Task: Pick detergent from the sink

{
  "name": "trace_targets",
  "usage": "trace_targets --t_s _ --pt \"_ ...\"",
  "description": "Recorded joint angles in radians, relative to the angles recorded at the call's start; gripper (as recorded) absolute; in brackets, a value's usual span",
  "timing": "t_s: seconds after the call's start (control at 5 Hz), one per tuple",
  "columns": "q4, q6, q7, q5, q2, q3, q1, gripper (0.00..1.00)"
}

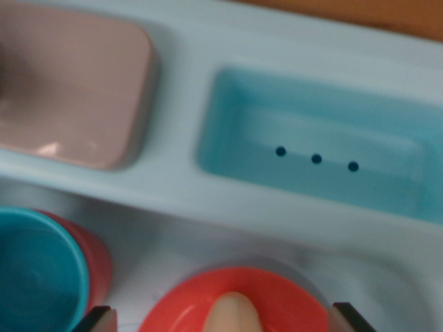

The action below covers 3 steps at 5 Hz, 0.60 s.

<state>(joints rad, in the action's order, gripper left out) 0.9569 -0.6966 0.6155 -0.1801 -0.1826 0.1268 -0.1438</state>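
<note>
The detergent bottle is a red-orange rounded shape with a beige cap, seen from above at the bottom centre of the wrist view. It stands in the pale sink basin. My gripper is open and straddles it. One black-edged fingertip shows at the lower left, a small gap away from the bottle. The other fingertip sits close against the bottle's right side. The bottle's lower body is cut off by the frame edge.
A teal cup nested in a red one stands in the basin at the wrist view's left, close to the left fingertip. Behind are a pink tray and a teal recess with three dark holes. A wooden strip runs along the top.
</note>
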Motion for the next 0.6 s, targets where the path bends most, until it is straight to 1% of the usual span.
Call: trace_targets --t_s 0.2,0.4,0.6 --pt "-0.014 0.019 0.013 -0.0033 -0.005 0.002 -0.0021 0.0" --pt "-0.014 0.019 0.013 -0.0033 -0.005 0.002 -0.0021 0.0" --pt "-0.025 0.033 0.023 -0.0059 -0.009 0.004 -0.0038 0.0"
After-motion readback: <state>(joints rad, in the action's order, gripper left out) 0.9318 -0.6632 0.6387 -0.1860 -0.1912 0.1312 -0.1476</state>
